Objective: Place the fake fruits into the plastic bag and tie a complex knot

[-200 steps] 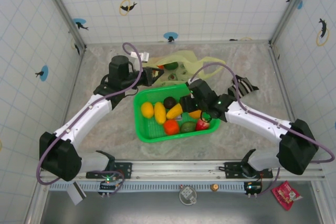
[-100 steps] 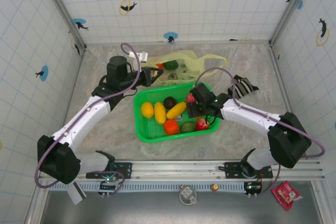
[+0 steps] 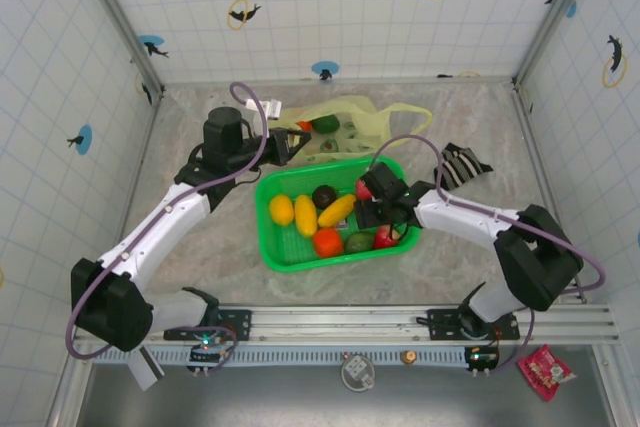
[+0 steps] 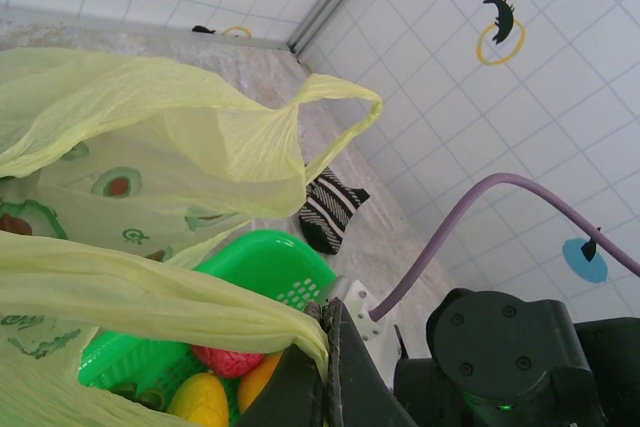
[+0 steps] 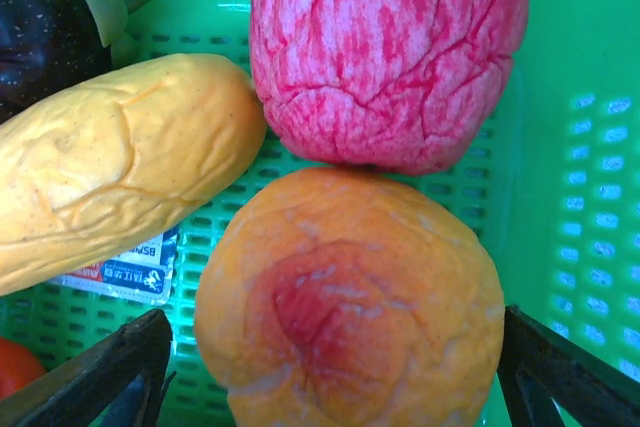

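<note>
Green basket [image 3: 263,232] sits in the middle of the table, and most of the fruits [image 3: 305,215] lie in it. The right gripper [image 3: 372,211] reaches down into the basket's 3 o'clock side with its jaws wide apart. Seen from the right wrist, its two black fingers [image 5: 110,372] stand at 9 and 3 o'clock of an orange fruit [image 5: 350,317], one on each side. A thin strip of basket shows between the 9 o'clock finger and the fruit, so that finger is not touching it. For the other finger I cannot tell. The gripper has hold of nothing. A pink fruit [image 5: 390,47] touches the orange fruit at its 12 o'clock. A long yellow fruit [image 5: 110,167] lies at its 10 o'clock, and a dark fruit [image 5: 35,17] sits past that at 11 o'clock. The bag [image 3: 355,112] lies just beside the basket, at its 12 o'clock. The left gripper [image 3: 288,143] is at the bag's 9 o'clock end. Its jaws are pinched tight on the bag's thin yellow edge, and the bag's mouth gapes open beside it. A striped cloth [image 3: 462,162] lies at the basket's 2 o'clock, apart from it.
</note>
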